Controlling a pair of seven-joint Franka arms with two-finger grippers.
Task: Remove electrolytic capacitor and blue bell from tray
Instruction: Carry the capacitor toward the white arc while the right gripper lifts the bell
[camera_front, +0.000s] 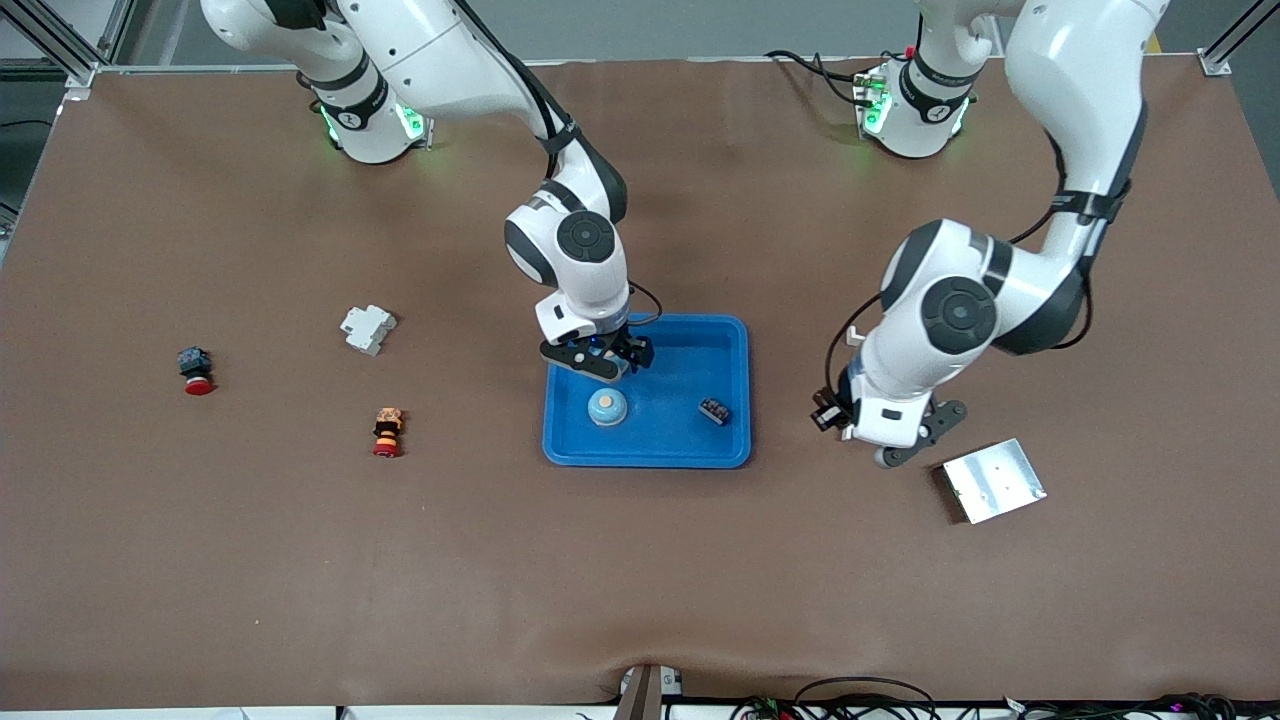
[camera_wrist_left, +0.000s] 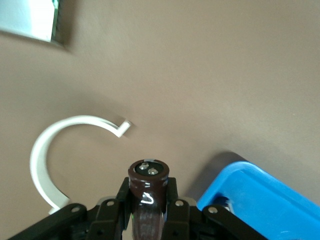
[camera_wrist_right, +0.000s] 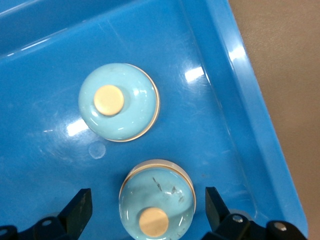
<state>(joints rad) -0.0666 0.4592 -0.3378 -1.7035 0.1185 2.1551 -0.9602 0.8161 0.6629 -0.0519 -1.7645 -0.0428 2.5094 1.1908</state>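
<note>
A blue tray (camera_front: 720, 340) lies on the brown table (camera_front: 640, 580), and everything else can be placed from it. The right gripper (camera_front: 598, 365) hangs over the tray's end nearer the right arm, with its jaws spread wide and nothing between them that they hold. In the right wrist view two light blue bells show: one bell (camera_wrist_right: 119, 102) sits on the tray floor clear of the fingers (camera_wrist_right: 80, 207), and a second bell (camera_wrist_right: 157, 200) lies between the open fingers without being gripped. A small dark block (camera_front: 714, 410) rests in the tray toward the left arm's end. The left gripper (camera_front: 905, 440) hovers over the bare table just off the tray's left-arm end, its jaws clamped on a dark brown capacitor (camera_wrist_left: 147, 192), which stands up between the pads with its two terminals on top. A white curved clip (camera_wrist_left: 42, 160) lies on the table under it. A metal plate (camera_front: 993, 480) lies near that gripper. Toward the right arm's end, well apart from the tray, are a white block (camera_front: 367, 328), a red button (camera_front: 195, 370) and an orange-and-red button (camera_front: 387, 432).
</note>
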